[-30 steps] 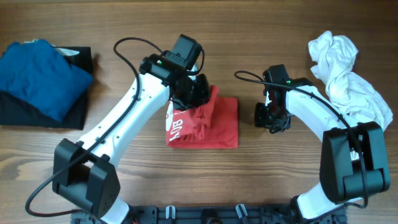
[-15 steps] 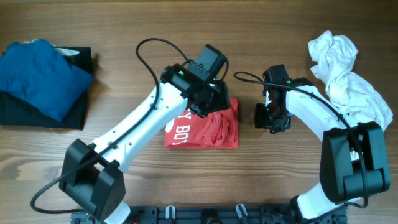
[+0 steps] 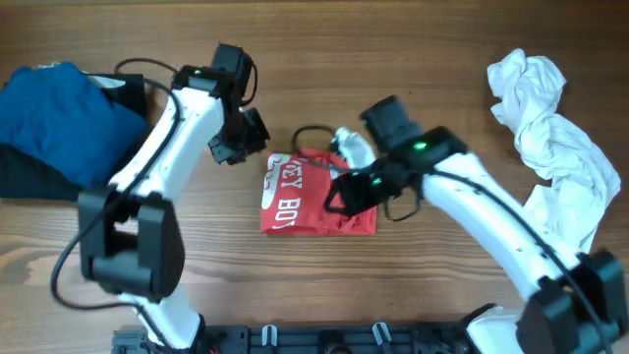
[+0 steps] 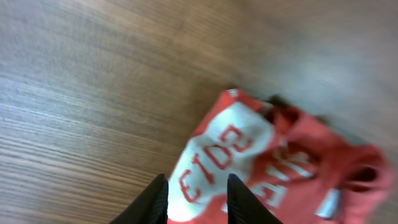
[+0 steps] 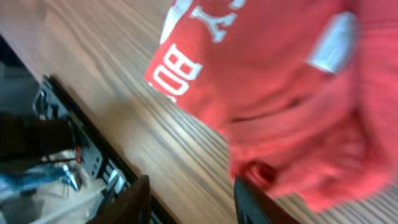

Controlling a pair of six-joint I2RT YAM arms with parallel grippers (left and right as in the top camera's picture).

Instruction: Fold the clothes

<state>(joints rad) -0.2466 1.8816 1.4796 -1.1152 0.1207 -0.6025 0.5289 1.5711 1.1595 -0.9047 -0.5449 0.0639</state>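
The red T-shirt with white lettering lies folded in a rough rectangle at the table's middle. My left gripper is open and empty, above the wood just left of the shirt's upper left corner. In the left wrist view the lettering of the shirt shows between and beyond the fingers. My right gripper is open over the shirt's right part. In the right wrist view bare wood lies between its fingers and the shirt is beside the right finger. The white garment lies crumpled at the far right.
The blue garment lies folded on the black one at the far left. A black rail runs along the table's front edge.
My left arm has let go of the red shirt and swung back to the left. My right arm has moved left, from beside the shirt to over its right part.
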